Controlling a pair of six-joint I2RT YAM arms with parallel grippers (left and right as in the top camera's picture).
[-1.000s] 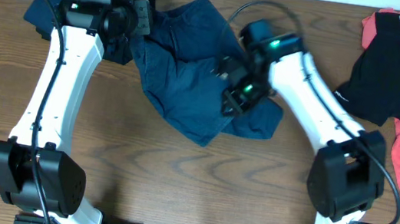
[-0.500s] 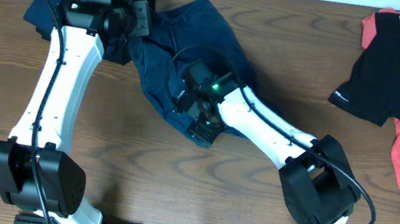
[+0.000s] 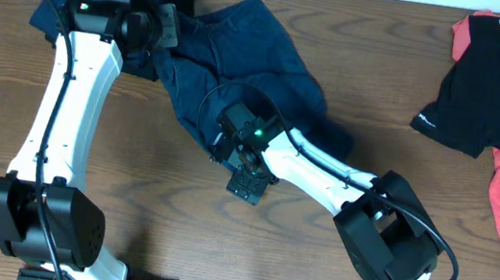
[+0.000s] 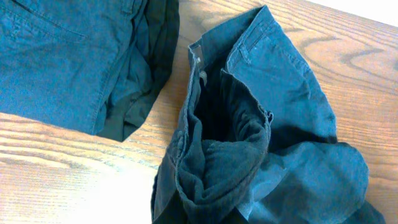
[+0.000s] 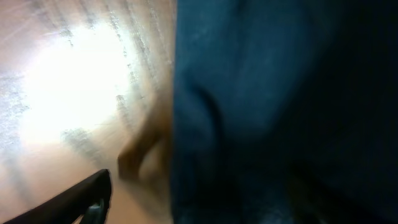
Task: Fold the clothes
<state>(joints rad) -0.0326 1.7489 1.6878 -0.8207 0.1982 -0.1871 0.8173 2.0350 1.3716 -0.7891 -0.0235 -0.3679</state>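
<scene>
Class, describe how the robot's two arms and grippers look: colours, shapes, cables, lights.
The left arm and right arm share one build: smooth white link shells, bulky black joint housings, thin black cables looping alongside. A small green light glows near each wrist. The right gripper is black and boxy; the left gripper is dark too.

Probably a robotics lab bench: white robot arms (image 3: 66, 106) mounted at a wood-grain table (image 3: 171, 226).

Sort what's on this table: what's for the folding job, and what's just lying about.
For the job:
crumpled navy trousers
second navy garment, beside them

Lying about, for now:
black-and-coral shirt, set apart and untouched
</scene>
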